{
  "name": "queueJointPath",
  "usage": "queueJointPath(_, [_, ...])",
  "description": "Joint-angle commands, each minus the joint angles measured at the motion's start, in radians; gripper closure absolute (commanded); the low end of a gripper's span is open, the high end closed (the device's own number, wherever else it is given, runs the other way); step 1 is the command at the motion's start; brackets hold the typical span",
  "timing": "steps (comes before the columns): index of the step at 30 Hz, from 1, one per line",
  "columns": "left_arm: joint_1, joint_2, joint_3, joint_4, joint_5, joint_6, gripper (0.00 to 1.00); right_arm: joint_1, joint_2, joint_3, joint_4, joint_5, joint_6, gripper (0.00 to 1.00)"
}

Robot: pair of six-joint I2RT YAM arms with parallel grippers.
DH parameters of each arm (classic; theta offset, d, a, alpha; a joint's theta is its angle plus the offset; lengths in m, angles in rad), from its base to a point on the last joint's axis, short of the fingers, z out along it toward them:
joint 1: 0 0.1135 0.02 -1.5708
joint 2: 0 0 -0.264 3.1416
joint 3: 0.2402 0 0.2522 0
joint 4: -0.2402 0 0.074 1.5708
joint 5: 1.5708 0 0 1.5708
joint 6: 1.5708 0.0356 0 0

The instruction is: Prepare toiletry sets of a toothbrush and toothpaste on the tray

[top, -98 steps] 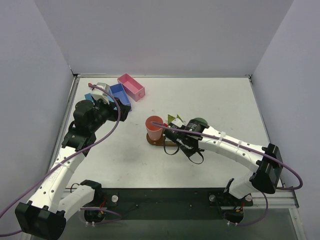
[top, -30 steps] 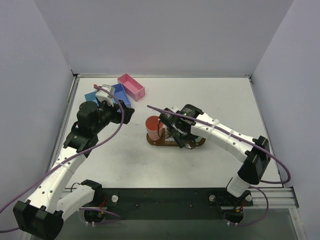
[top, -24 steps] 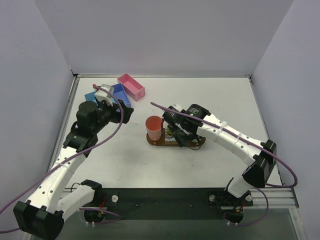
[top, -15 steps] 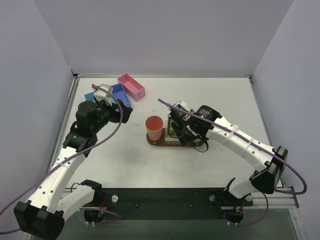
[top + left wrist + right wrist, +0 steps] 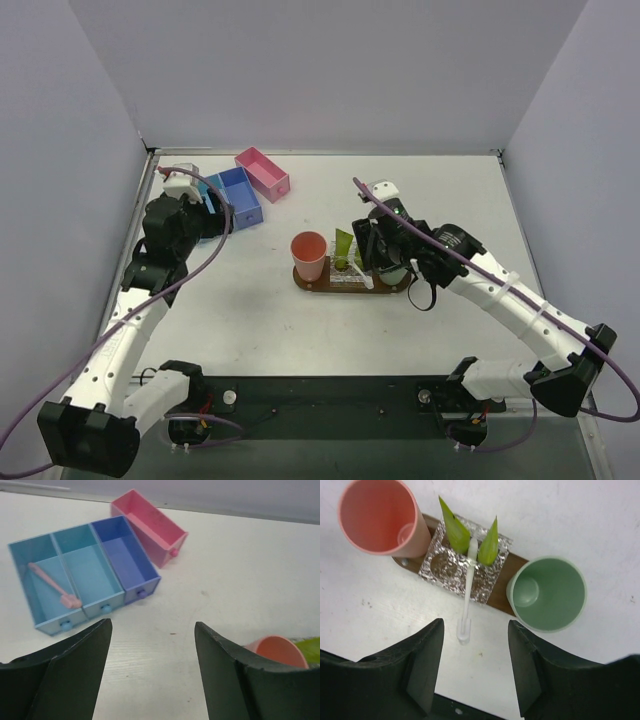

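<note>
tray at the centre of the table, lengthwise left to right. left cup and right cup on its two ends; holder on it between them. two toothpaste tubes side by side in the holder, toothbrush between them, leaning out at a slant and overhanging the tray's near edge. far left: three bins in a row, a second toothbrush in the leftmost; a single bin just beside them, to their right.

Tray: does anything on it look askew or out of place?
Yes. The white toothbrush leans out of the holder at a slant, between the two toothpaste tubes, and one end overhangs the tray edge.
</note>
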Motion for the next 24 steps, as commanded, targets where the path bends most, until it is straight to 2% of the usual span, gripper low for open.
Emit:
queueJointPath(1, [0.04,0.07,0.021,-0.057,-0.225,-0.006,0.24,-0.03,-0.061,-0.056,0.262,-0.043,-0.047,0.5])
queueJointPath(3, [0.04,0.125,0.034,-0.072,-0.32,-0.035,0.24,-0.042,-0.058,-0.064,0.31,-0.055,-0.063,0.51])
queueJointPath(5, [0.06,0.163,0.044,-0.08,-0.341,-0.078,0.23,-0.045,-0.06,-0.064,0.33,-0.074,-0.082,0.51])
queueJointPath(9, [0.15,0.287,0.077,-0.099,-0.272,-0.165,0.23,-0.059,-0.098,-0.102,0.404,-0.114,-0.095,0.51])
queueJointPath(14, [0.196,0.363,0.097,-0.076,-0.261,-0.21,0.25,-0.087,-0.175,-0.168,0.46,-0.149,-0.103,0.48])
queueJointPath(16, [0.209,0.396,0.102,-0.056,-0.241,-0.225,0.27,-0.099,-0.195,-0.196,0.476,-0.155,-0.103,0.48])
queueJointPath(17, [0.248,0.422,0.105,-0.05,-0.226,-0.243,0.29,-0.104,-0.199,-0.2,0.477,-0.164,-0.103,0.48])
queueJointPath(19, [0.275,0.444,0.108,-0.008,-0.172,-0.248,0.36,-0.11,-0.212,-0.219,0.485,-0.178,-0.096,0.48])
queueJointPath(24, [0.279,0.527,0.148,0.016,-0.153,-0.237,0.42,-0.114,-0.227,-0.239,0.493,-0.189,-0.096,0.48])
